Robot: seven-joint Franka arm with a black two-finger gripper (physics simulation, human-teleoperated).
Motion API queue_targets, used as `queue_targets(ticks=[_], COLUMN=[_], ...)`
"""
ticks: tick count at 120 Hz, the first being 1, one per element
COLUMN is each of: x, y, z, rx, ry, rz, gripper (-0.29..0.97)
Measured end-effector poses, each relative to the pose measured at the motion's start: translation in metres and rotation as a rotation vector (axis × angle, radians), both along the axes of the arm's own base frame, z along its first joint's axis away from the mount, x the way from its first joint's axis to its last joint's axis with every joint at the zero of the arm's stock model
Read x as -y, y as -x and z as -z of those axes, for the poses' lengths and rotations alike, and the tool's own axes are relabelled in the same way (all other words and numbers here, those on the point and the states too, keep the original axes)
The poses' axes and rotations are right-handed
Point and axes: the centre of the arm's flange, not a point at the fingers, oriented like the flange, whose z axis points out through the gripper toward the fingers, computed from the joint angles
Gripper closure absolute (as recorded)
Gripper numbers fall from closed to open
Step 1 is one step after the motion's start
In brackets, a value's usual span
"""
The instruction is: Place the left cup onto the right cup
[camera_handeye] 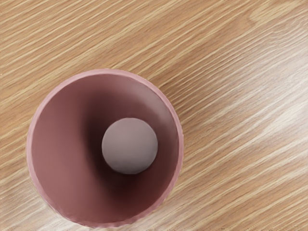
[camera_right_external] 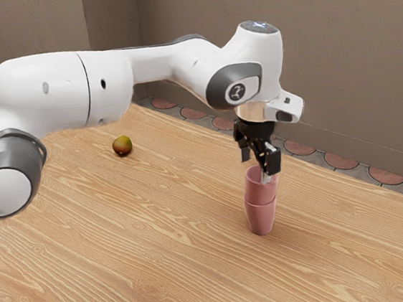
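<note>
While the claw (camera_right_external: 258, 163) hangs spread just above its rim, the upper cup (camera_right_external: 260, 188) sits nested in the lower cup (camera_right_external: 261, 218)
The pink stack stands upright on the right half of the desk (camera_right_external: 140, 253)

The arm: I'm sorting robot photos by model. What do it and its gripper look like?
The arm is glossy white with rounded segments and dark grey joint caps, one bearing a small white emblem. The gripper is black.

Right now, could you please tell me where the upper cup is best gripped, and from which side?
Probably its rim wall, from straight above: the upper cup stands upright, mouth open, nested in the lower cup, which covers its base.
</note>
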Motion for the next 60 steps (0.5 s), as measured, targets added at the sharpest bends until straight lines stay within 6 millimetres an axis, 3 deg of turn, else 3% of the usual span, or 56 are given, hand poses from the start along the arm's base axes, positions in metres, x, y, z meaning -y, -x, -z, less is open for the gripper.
queue_targets(ticks=[19,37,51,60], x=[-0.056,-0.121,-0.163,-0.183], y=[0.014,0.031,0.039,0.048], z=[-0.014,-0.033,-0.060,-0.090], rx=[-0.031,-0.050,-0.044,-0.018], ry=[-0.010,-0.017,-0.016,-0.015], rz=[-0.067,-0.152,-0.210,-0.234], gripper=[0.03,0.01,0.01,0.01])
